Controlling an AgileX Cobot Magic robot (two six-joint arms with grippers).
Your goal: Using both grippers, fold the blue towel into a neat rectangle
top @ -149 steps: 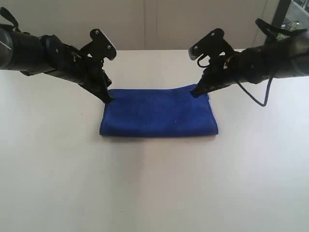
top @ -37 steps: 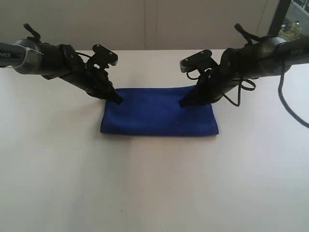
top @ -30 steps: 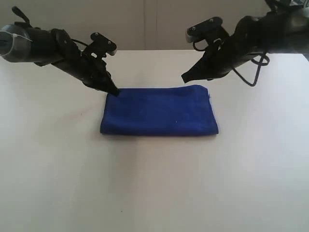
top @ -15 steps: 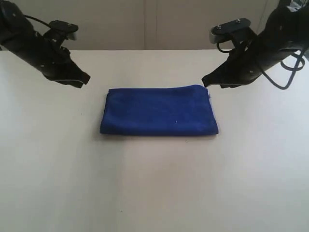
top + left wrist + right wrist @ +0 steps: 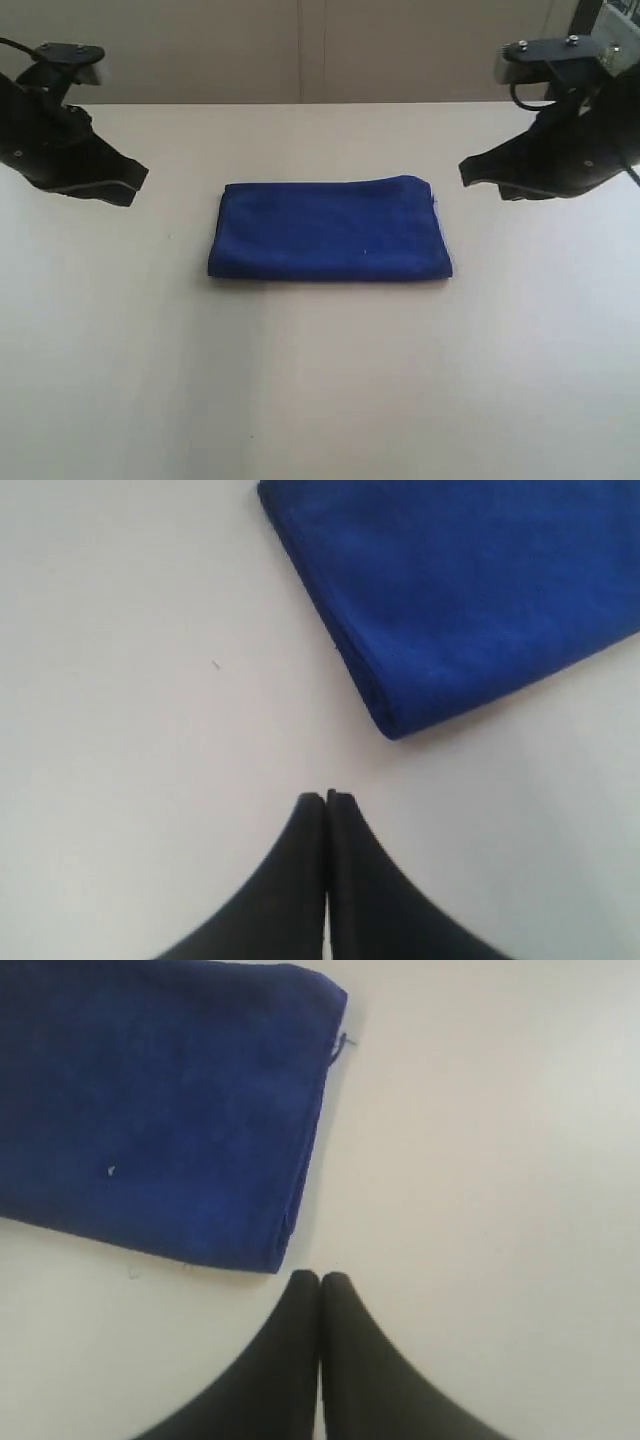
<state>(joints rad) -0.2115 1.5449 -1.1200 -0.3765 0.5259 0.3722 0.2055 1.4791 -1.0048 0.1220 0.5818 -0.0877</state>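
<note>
The blue towel lies folded into a flat rectangle at the middle of the white table. It also shows in the left wrist view as the blue towel and in the right wrist view as the blue towel. My left gripper hovers well to the left of the towel, shut and empty; its tips are pressed together. Right of the towel, my right gripper hangs clear of the cloth, shut with nothing in it; its tips touch.
A beige wall runs behind the table's far edge. Bare table surface surrounds the towel on all sides.
Both grippers have let go of the towel's far edge, lifted and drawn outward, left arm to the left and right arm to the right. The towel has stayed flat and still.
</note>
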